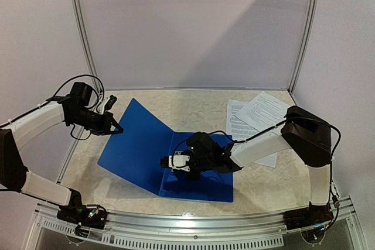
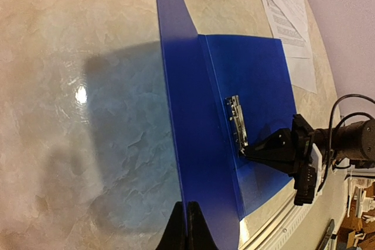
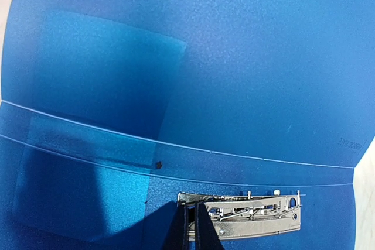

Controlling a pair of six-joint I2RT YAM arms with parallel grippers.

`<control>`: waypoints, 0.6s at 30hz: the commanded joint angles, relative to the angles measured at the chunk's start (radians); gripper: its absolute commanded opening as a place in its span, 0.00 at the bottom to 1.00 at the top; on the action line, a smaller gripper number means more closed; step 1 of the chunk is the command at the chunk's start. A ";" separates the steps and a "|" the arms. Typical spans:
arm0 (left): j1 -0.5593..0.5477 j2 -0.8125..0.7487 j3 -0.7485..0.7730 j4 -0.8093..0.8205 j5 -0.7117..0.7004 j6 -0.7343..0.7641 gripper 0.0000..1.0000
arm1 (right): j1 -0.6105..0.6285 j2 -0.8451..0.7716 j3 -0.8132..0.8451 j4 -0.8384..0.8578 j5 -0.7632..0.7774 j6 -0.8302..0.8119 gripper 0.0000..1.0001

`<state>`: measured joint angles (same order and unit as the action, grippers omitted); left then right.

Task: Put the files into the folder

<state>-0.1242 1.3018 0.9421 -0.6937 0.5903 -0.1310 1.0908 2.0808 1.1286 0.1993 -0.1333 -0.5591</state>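
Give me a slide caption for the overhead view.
Left gripper holds the folder open while the right gripper, shut, sits at its metal clip; the files lie beside it.

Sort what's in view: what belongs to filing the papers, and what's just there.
Belongs to the job:
blue folder, open
metal clip inside it
printed papers beside it
left gripper, holding the cover up
right gripper, tips at the clip

Just there:
table
metal rail along its near edge
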 commanded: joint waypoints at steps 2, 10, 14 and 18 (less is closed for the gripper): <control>0.006 -0.003 0.027 -0.003 -0.036 0.026 0.00 | -0.012 0.092 -0.083 -0.377 -0.009 0.048 0.00; 0.006 -0.001 0.027 -0.002 -0.033 0.025 0.00 | -0.034 -0.029 -0.057 -0.323 -0.044 0.118 0.00; 0.005 -0.004 0.028 -0.002 -0.030 0.025 0.00 | -0.034 -0.060 -0.002 -0.329 -0.060 0.128 0.00; 0.006 -0.007 0.027 -0.001 -0.020 0.026 0.00 | -0.035 -0.070 0.043 -0.322 -0.038 0.129 0.00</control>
<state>-0.1246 1.3022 0.9421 -0.6956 0.5911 -0.1287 1.0615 1.9991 1.1709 0.0780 -0.1768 -0.4637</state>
